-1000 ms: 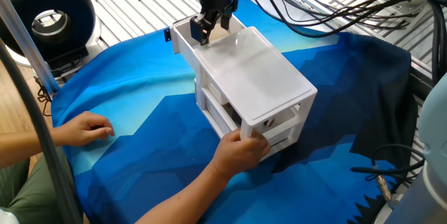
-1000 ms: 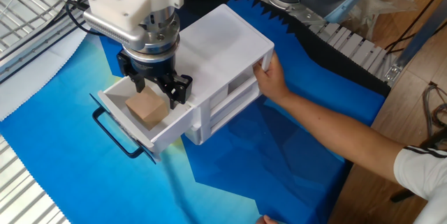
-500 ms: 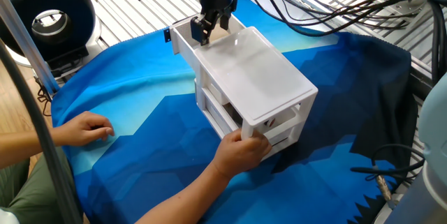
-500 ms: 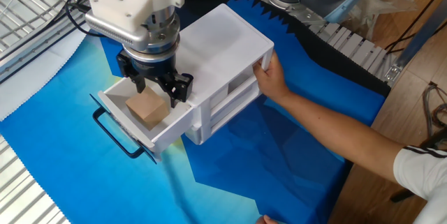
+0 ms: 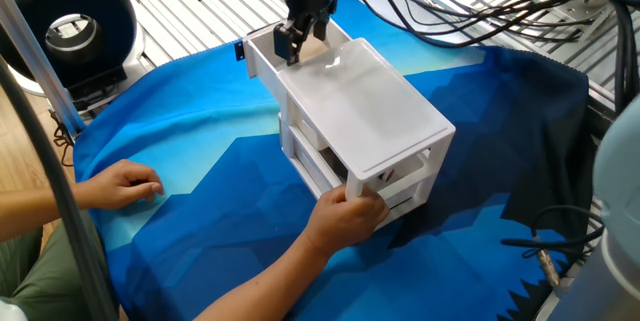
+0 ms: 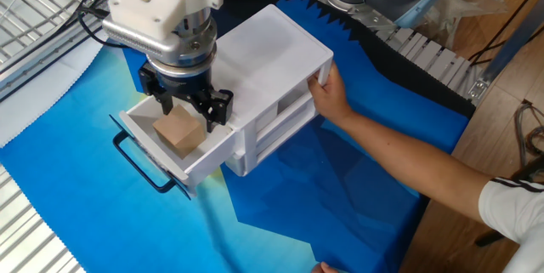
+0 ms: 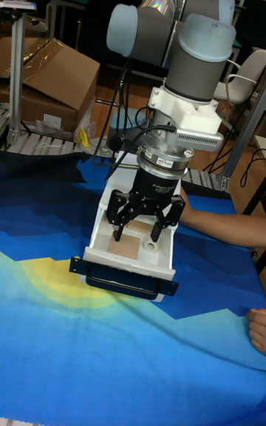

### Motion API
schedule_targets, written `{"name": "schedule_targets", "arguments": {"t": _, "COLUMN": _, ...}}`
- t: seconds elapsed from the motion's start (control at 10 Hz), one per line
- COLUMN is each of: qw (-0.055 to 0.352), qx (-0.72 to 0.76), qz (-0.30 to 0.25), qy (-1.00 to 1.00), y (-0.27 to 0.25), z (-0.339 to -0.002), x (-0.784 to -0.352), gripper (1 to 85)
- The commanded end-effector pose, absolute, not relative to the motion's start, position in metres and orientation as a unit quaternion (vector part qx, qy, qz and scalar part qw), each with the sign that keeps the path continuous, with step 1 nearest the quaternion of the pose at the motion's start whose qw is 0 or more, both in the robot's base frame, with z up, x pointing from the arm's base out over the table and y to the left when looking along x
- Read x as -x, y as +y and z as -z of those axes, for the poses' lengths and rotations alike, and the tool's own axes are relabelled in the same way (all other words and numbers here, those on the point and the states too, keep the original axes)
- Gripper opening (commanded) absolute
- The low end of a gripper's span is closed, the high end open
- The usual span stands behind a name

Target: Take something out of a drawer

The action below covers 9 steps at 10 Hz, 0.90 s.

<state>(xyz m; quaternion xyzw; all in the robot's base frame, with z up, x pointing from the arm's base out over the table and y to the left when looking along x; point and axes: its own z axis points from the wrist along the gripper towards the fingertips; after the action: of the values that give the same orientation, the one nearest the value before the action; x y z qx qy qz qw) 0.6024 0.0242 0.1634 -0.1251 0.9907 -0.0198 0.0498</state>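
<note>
The drawer is pulled out of the top of the white cabinet, its black handle in front. The something, a tan cube, lies inside it. My gripper hangs just above the cube and is open, with a finger on either side of it. In the tall fixed view the gripper straddles the cube inside the drawer. From the one fixed view the gripper reaches into the drawer and the cube is hidden.
A person's hand holds the cabinet's far end, with the forearm stretching to the right. Another hand rests on the blue cloth. A black round device and cables lie beyond the cloth.
My gripper has shifted only slightly over the drawer. The cube, the drawer and the hands have not moved.
</note>
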Motion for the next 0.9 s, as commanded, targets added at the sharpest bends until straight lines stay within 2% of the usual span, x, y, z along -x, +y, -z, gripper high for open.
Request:
{"name": "schedule_targets", "arguments": {"t": 0.0, "qw": 0.056, "qx": 0.121, "qz": 0.011, "qy": 0.991, "y": 0.02, "z": -0.159, "x": -0.621, "gripper": 73.7}}
{"name": "schedule_targets", "arguments": {"t": 0.2, "qw": 0.057, "qx": 0.127, "qz": 0.012, "qy": 0.99, "y": 0.02, "z": -0.157, "x": -0.628, "gripper": 73.7}}
{"name": "schedule_targets", "arguments": {"t": 0.6, "qw": 0.058, "qx": 0.092, "qz": -0.029, "qy": 0.994, "y": 0.035, "z": -0.148, "x": -0.633, "gripper": 73.7}}
{"name": "schedule_targets", "arguments": {"t": 0.8, "qw": 0.062, "qx": 0.1, "qz": -0.026, "qy": 0.993, "y": 0.026, "z": -0.14, "x": -0.635, "gripper": 73.7}}
